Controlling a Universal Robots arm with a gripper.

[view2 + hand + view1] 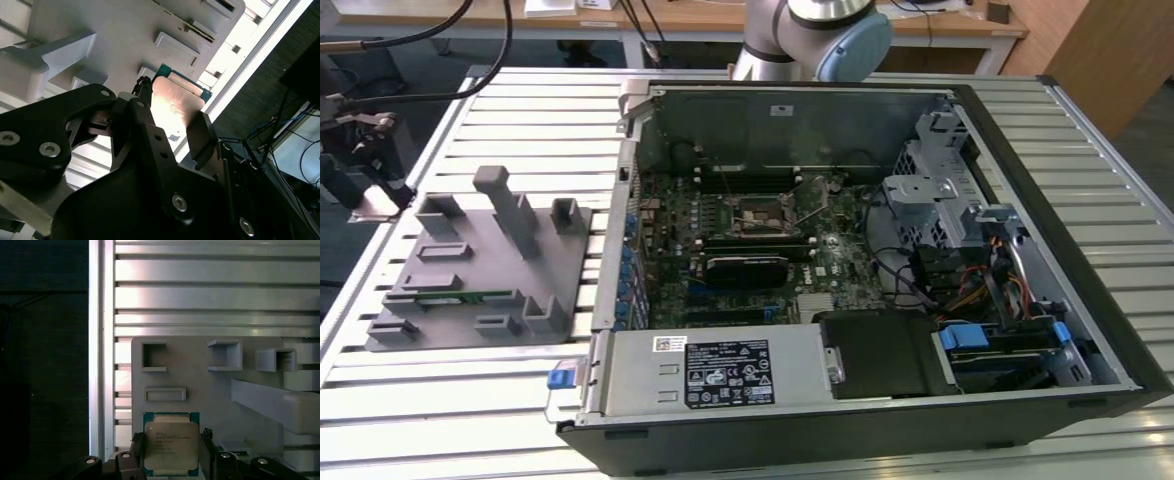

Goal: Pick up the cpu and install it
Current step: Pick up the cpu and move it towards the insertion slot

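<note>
gripper (171,436): clamped on cpu (171,450) by two opposite edges, above tray (250,405).
handling: looks light, stiff, probably delicate underneath; edges only.

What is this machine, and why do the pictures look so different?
It is a robot arm beside an open computer case on a ribbed metal table. The exterior view comes from a camera off the arm; both wrist views come from cameras riding on it, near its pincer. There, the pincer's two black fingers grip the cpu, a small square chip with a silvery top, by its sides. Beyond it is a grey holder tray. That tray lies toward the exterior view's left of the case, holding a green memory stick.
</note>
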